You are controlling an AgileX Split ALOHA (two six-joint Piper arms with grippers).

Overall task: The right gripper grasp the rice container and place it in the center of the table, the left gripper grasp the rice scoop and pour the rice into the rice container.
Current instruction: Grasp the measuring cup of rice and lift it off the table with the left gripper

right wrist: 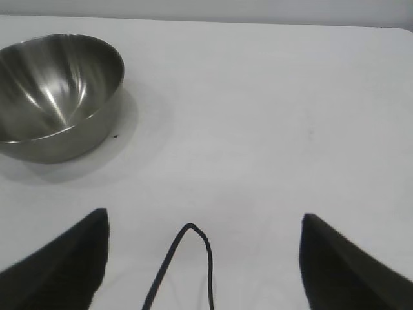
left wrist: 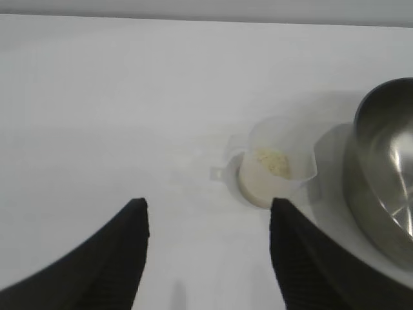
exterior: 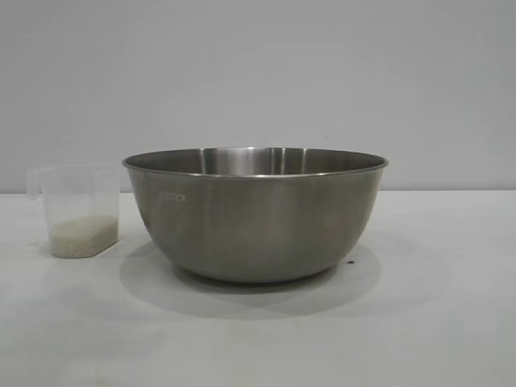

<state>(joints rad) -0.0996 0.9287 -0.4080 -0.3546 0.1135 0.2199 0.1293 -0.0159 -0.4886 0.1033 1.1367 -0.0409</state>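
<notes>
- The rice container [exterior: 255,214] is sitting upright on the table [exterior: 435,322], about midway across the exterior view, with its mouth facing up and nothing visible inside it.
- The rice scoop [exterior: 79,211] is standing upright just to the left of the rice container, near it but not touching, its handle pointing away from the bowl.
- The rice [exterior: 81,237] is lying as a shallow layer in the bottom of the scoop.
- The left gripper [left wrist: 208,223] is hovering above the table with its two fingers spread wide and holding nothing; the rice scoop [left wrist: 274,165] is lying beyond its fingertips, closer to one finger than the other, with the rice container [left wrist: 384,174] just past the scoop.
- The right gripper [right wrist: 205,236] is also hanging over bare table with its fingers parted wide and nothing between them; the rice container [right wrist: 58,93] is sitting well apart from it, off to one side.
- A thin black cable [right wrist: 187,258] is looping between the right gripper's fingers.
</notes>
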